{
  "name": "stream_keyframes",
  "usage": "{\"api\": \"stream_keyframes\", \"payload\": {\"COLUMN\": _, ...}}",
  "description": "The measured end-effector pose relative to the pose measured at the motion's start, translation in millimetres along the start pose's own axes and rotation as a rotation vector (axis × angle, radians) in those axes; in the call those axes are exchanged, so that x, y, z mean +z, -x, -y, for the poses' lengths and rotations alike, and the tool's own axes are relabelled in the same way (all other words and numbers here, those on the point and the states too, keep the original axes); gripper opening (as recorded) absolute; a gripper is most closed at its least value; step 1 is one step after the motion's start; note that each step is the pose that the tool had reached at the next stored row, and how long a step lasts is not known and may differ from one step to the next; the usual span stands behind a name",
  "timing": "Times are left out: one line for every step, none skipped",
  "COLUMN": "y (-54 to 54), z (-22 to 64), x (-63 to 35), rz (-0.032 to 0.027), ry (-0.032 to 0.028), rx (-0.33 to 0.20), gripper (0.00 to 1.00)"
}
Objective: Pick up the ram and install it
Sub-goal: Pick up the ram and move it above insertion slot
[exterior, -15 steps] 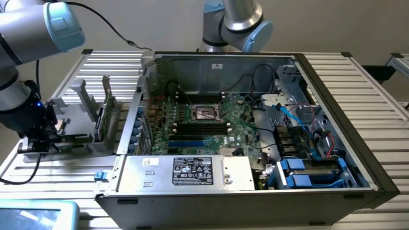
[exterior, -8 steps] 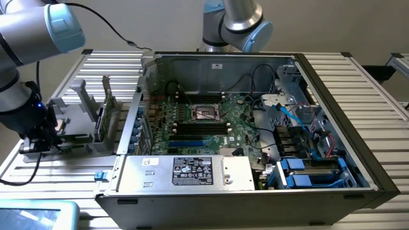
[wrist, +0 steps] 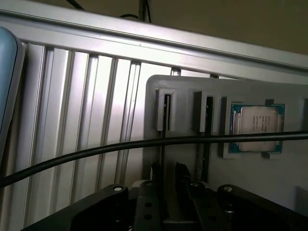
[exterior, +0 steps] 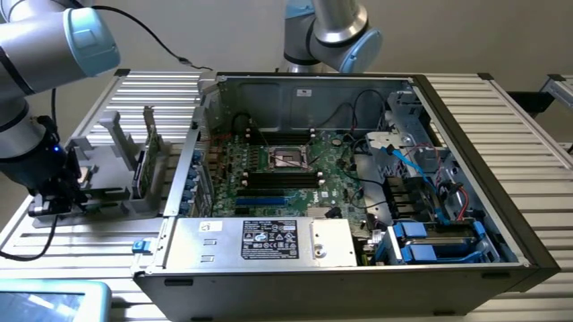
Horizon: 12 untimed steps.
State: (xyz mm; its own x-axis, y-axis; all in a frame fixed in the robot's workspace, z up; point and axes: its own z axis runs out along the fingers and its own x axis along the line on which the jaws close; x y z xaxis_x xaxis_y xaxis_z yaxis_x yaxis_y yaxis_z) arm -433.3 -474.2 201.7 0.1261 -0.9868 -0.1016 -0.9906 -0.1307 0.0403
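Exterior view: our pincer (exterior: 56,198) sits low at the grey holder (exterior: 115,144) on the bench (exterior: 152,87), well apart from the open computer case (exterior: 465,134). The tall expansion card (exterior: 149,151) stands near, so a slanted lift could clip it.

Wrist view: the ram (wrist: 164,137) stands edge-on in its holder slot, running down into the pincer. We cannot tell whether it is pinched. A skewed pull could jam it against the slot walls, and the black cable (wrist: 96,150) crossing in front might snag.
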Motion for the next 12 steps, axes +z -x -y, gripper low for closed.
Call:
{"api": "stream_keyframes", "payload": {"y": 0.2, "z": -0.1, "x": -1.1, "rz": 0.0002, "ry": 0.0018, "rx": -0.001, "gripper": 0.26}}
{"api": "stream_keyframes", "payload": {"y": 0.2, "z": -0.2, "x": -2.0, "rz": -0.0003, "ry": 0.0033, "rx": -0.003, "gripper": 0.26}}
{"api": "stream_keyframes", "payload": {"y": 0.3, "z": -0.1, "x": -2.4, "rz": -0.0024, "ry": 0.0044, "rx": -0.004, "gripper": 0.26}}
{"api": "stream_keyframes", "payload": {"y": 0.3, "z": -0.2, "x": -2.4, "rz": -0.0060, "ry": 0.0053, "rx": -0.004, "gripper": 0.26}}
{"api": "stream_keyframes", "payload": {"y": 0.4, "z": -0.2, "x": -2.5, "rz": -0.0128, "ry": 0.0072, "rx": -0.005, "gripper": 0.26}}
{"api": "stream_keyframes", "payload": {"y": 0.4, "z": -0.2, "x": -2.6, "rz": -0.0270, "ry": 0.0113, "rx": -0.005, "gripper": 0.26}}
{"api": "stream_keyframes", "payload": {"y": 0.4, "z": -0.2, "x": -2.6, "rz": -0.0417, "ry": 0.0159, "rx": -0.006, "gripper": 0.26}}
{"api": "stream_keyframes", "payload": {"y": 0.4, "z": -0.2, "x": -2.5, "rz": -0.0505, "ry": 0.0179, "rx": -0.006, "gripper": 0.26}}
{"api": "stream_keyframes", "payload": {"y": 0.5, "z": -0.1, "x": -2.4, "rz": -0.0518, "ry": 0.0180, "rx": -0.006, "gripper": 0.26}}
{"api": "stream_keyframes", "payload": {"y": 0.9, "z": 0.0, "x": -2.5, "rz": -0.0520, "ry": 0.0182, "rx": -0.006, "gripper": 0.26}}
{"api": "stream_keyframes", "payload": {"y": 1.2, "z": 0.2, "x": -2.6, "rz": -0.0521, "ry": 0.0183, "rx": -0.006, "gripper": 0.26}}
{"api": "stream_keyframes", "payload": {"y": 1.6, "z": 0.4, "x": -2.5, "rz": -0.0521, "ry": 0.0183, "rx": -0.006, "gripper": 0.26}}
